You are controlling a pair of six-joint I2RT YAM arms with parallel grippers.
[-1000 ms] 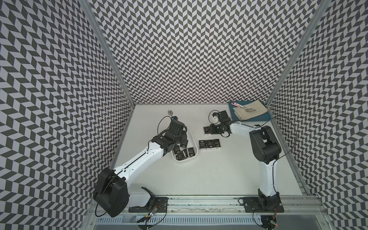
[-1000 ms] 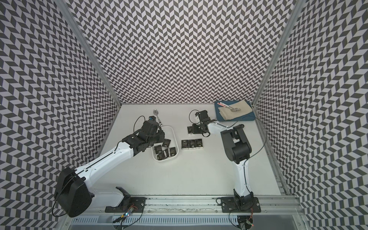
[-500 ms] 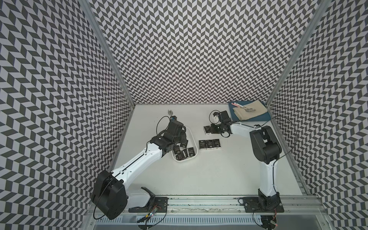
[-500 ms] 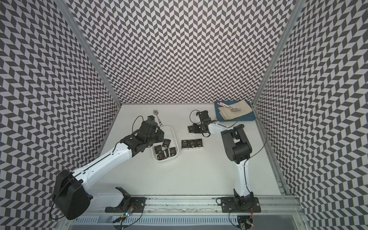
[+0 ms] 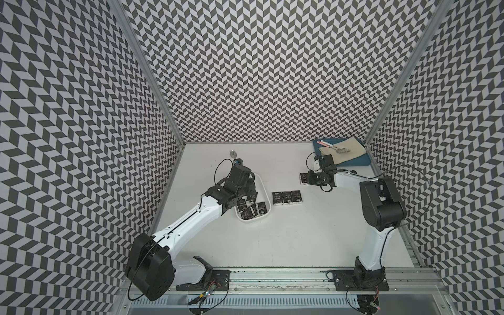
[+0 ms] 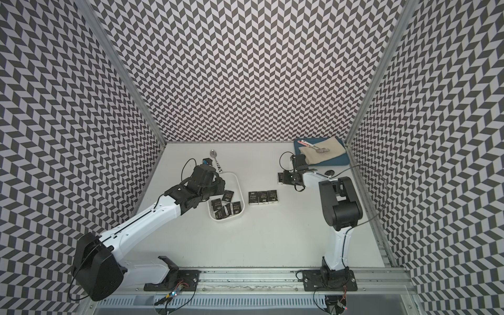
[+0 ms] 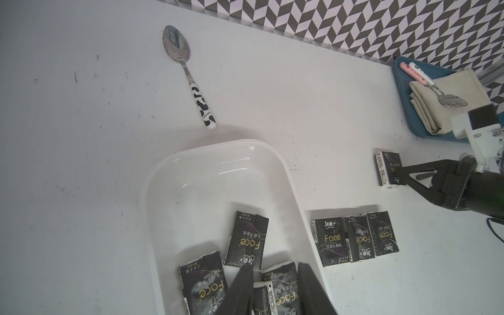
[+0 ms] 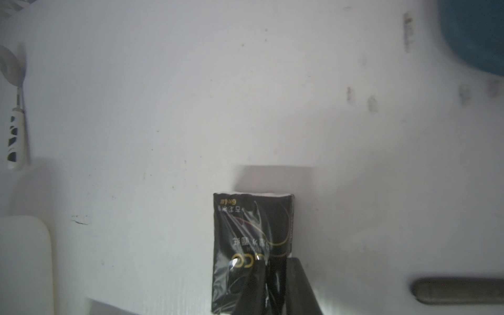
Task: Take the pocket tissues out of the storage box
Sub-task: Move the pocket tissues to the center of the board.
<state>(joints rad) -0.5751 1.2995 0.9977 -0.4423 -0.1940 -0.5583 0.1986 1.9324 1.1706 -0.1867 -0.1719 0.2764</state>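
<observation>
Chevron walls all round, white desk in the middle, and by my reckoning we're just short of halfway. Three packs are out, lined up edge to edge on the desk just beside the box. A fourth pack is out as well, pinched in the right end effector, low over the desk between that row and the blue tray. Touching down or not, I cannot tell. So that's four clear of the box! Inside it I count five packs huddled at the end nearer the arms, some overlapping, the far end bare. And the left end effector hovers well over them, fingers set narrow above a pack on its edge. It's not pinched. Five to go, I'd say, and this one looks next
</observation>
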